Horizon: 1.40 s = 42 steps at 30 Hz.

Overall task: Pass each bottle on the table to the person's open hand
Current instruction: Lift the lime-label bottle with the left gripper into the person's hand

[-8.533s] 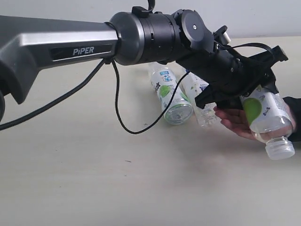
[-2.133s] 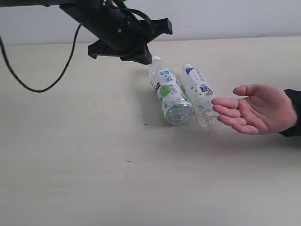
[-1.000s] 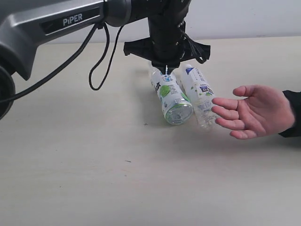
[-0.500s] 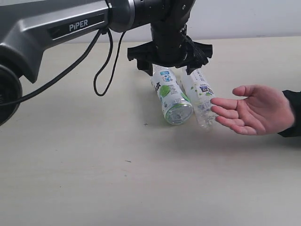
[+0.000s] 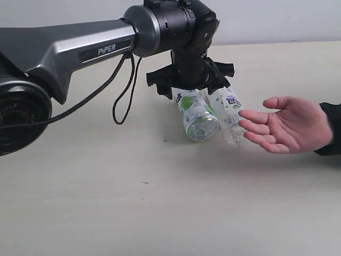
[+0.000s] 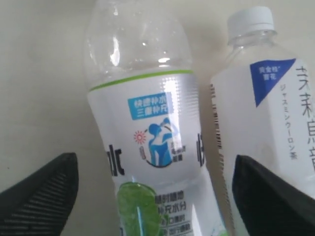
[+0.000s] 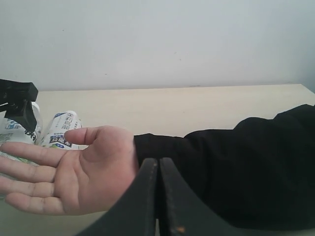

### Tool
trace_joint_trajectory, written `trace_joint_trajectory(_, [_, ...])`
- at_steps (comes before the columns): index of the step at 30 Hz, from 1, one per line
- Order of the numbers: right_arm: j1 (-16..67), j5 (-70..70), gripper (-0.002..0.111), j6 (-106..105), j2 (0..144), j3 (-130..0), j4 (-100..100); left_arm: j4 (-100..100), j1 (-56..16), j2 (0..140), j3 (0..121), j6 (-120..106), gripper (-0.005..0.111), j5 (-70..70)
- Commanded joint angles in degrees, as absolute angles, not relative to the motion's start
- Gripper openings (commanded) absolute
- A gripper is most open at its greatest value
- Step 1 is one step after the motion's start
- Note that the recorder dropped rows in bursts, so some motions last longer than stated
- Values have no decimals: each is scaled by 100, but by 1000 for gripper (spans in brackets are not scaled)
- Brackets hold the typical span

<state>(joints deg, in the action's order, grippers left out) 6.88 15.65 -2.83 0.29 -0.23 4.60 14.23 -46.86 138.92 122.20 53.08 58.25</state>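
Two clear bottles lie side by side on the table (image 5: pixel 106 202). One carries a white-green-blue label (image 5: pixel 194 113) (image 6: pixel 152 147). The other has a white cap and a blue-marked label (image 5: pixel 229 114) (image 6: pixel 268 118). My left gripper (image 5: pixel 191 88) (image 6: pixel 155 196) hangs open just above them. Its fingers (image 6: pixel 44 191) straddle the green-label bottle without touching it, and the far finger sits over the second bottle's edge. The person's open hand (image 5: pixel 285 128) (image 7: pixel 64 167) waits palm up beside the bottles. My right gripper (image 7: pixel 158 164) is shut and empty, close to the person's wrist.
A black cable (image 5: pixel 125 101) loops down from my left arm (image 5: pixel 80 48) over the table. The person's black sleeve (image 5: pixel 331 128) (image 7: pixel 236 167) comes in from the right edge. A pale wall (image 5: pixel 277 18) stands behind the table.
My left gripper has opened wider and dropped lower over the two bottles. The bottles and the hand have stayed in place.
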Motion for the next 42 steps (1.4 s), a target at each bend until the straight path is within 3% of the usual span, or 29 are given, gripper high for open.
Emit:
trace_joint_trajectory(1, [661, 1537, 0, -289, 0, 0, 448, 1447, -4632, 14059, 12263, 5366, 82, 5939])
trace_joint_trajectory(8, [661, 1537, 0, -289, 0, 0, 448, 1438, -4595, 14280, 12263, 5244, 80, 5874])
trace_joint_trajectory(10, [661, 1537, 0, -289, 0, 0, 448, 1438, -4572, 14269, 12263, 5153, 72, 5916])
trace_joint_trajectory(12, [661, 1537, 0, -289, 0, 0, 448, 1438, -4561, 14269, 12263, 5141, 53, 6012])
trace_joint_trajectory(14, [661, 1537, 0, -289, 0, 0, 448, 1438, -4561, 14269, 12263, 5141, 24, 6263])
trace_joint_trajectory(18, [661, 1537, 0, -289, 0, 0, 448, 1450, -4561, 14220, 12263, 5141, 1, 6513])
trace_joint_trajectory(30, [661, 1537, 0, -289, 0, 0, 448, 1496, -4688, 13541, 12263, 4649, 0, 6883])
trace_joint_trajectory(42, [661, 1537, 0, -289, 0, 0, 448, 2031, -5365, 12683, 12263, 4587, 0, 6982])
